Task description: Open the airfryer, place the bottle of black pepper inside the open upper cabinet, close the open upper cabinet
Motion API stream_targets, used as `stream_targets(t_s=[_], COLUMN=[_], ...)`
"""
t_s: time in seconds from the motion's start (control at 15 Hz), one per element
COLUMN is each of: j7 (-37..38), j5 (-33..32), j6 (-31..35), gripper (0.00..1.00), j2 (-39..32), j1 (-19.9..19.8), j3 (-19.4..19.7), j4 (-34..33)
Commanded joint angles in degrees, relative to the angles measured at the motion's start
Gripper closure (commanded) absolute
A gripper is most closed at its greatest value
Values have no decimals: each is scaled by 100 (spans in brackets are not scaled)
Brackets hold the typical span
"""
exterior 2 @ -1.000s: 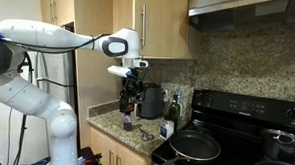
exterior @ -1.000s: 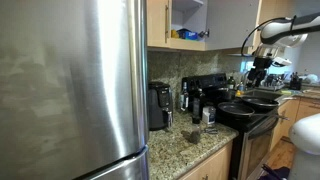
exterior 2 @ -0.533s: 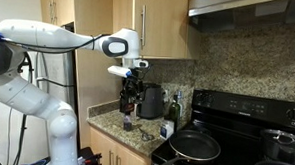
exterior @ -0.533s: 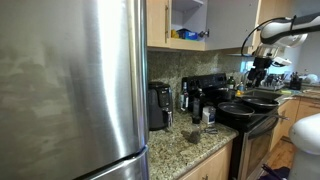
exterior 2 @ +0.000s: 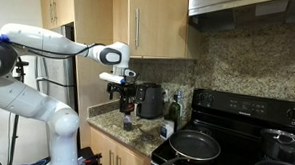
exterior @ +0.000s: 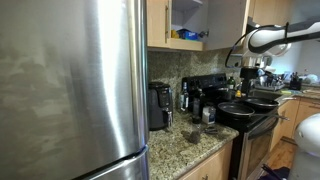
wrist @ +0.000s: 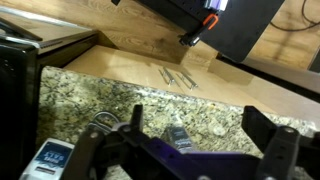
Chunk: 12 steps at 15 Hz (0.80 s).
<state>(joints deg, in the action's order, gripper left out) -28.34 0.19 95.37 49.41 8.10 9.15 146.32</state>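
Note:
My gripper (exterior 2: pixel 122 84) hangs open and empty over the granite counter, just in front of the black airfryer (exterior 2: pixel 151 101); the airfryer also shows in an exterior view (exterior: pixel 158 105). In the wrist view my gripper (wrist: pixel 195 128) has its two fingers spread wide, and a small bottle with a grey cap (wrist: pixel 177 138) stands on the counter below the gap. That small bottle (exterior 2: pixel 127 122) also shows under the gripper. The upper cabinet (exterior: pixel 187 20) stands open, with a white interior and a few items on its shelf. I cannot tell whether the airfryer drawer is out.
A big steel fridge (exterior: pixel 70 85) fills the near side. A black stove (exterior 2: pixel 235 136) with pans (exterior 2: pixel 195 146) stands beside the counter. More bottles (exterior 2: pixel 171 112) stand between airfryer and stove. A labelled container (wrist: pixel 48 160) and a metal ring (wrist: pixel 100 122) lie near my fingers.
The arm has swung toward the airfryer's front and dropped a little, bringing the gripper over the small bottle on the counter. Nothing was grasped.

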Motion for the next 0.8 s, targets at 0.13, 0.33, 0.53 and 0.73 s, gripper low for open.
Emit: stream_targets(t_s=[0.13, 0.33, 0.53, 0.73], j7=[-539, -443, -482, -835], j5=[-9, -67, -322, -283], j6=[-487, -324, -535, 196], gripper=[0, 0, 0, 0], j2=[317, 278, 268, 425], j1=[758, 816, 869, 1006], j3=[-461, -533, -676, -503], j4=[455, 435, 390, 596])
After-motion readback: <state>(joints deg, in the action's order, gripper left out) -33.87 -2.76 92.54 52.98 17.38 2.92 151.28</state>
